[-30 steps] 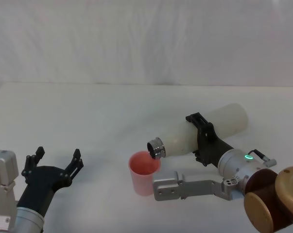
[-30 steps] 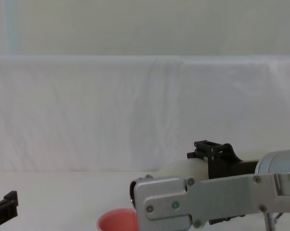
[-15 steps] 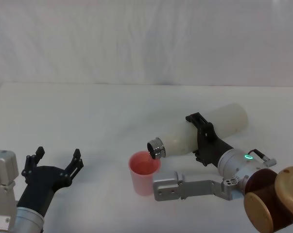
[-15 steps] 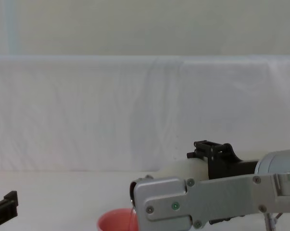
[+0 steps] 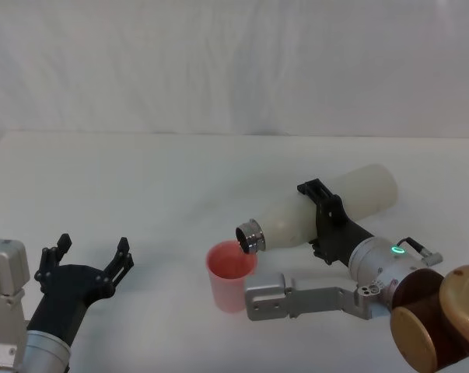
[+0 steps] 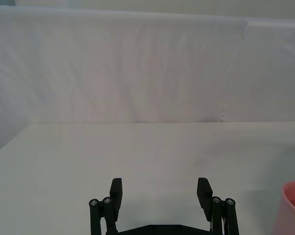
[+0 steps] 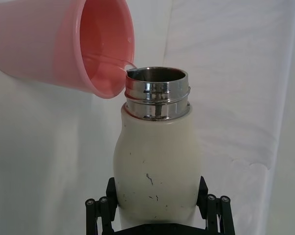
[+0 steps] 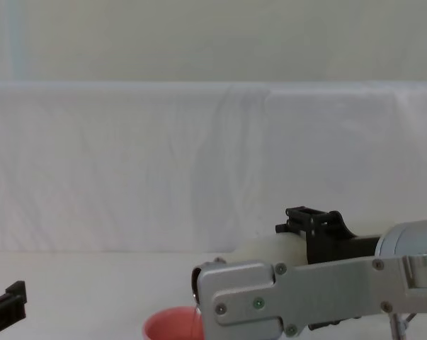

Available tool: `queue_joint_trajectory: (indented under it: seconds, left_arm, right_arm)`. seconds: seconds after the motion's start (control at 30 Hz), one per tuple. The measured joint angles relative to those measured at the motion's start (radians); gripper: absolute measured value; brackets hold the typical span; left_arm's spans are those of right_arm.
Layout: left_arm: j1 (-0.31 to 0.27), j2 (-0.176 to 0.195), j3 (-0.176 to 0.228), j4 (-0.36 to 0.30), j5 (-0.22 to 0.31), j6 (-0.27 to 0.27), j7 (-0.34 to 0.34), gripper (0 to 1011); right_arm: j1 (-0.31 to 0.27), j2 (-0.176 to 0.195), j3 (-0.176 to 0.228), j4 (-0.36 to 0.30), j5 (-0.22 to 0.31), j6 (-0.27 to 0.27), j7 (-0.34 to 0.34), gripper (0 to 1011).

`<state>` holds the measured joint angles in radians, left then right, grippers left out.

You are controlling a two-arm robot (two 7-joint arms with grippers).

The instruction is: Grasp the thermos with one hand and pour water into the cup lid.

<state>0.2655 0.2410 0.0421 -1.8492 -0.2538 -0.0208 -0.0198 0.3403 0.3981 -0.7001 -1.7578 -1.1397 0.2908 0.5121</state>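
While the left gripper (image 5: 90, 259) idled open at the table's (image 5: 141, 186) near-left corner, the right gripper (image 5: 321, 217) clasped the tipped thermos (image 5: 327, 208), its steel neck over the pink cup lid (image 5: 231, 275) near the front edge.

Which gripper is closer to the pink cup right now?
Right. The right gripper holds the bottle tipped with its neck over the pink cup, just beside it. The left gripper sits open, well off to the cup's left, apart from it.
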Motion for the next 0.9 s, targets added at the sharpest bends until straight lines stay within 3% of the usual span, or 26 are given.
queue_joint_trajectory:
  seconds: [0.9]
  left_arm:
    - [0.0, 0.0, 0.0, 0.0, 0.0, 0.0, 0.0, 1001]
  right_arm:
    - [0.004, -0.002, -0.004, 0.005, -0.004, 0.0, 0.003, 956]
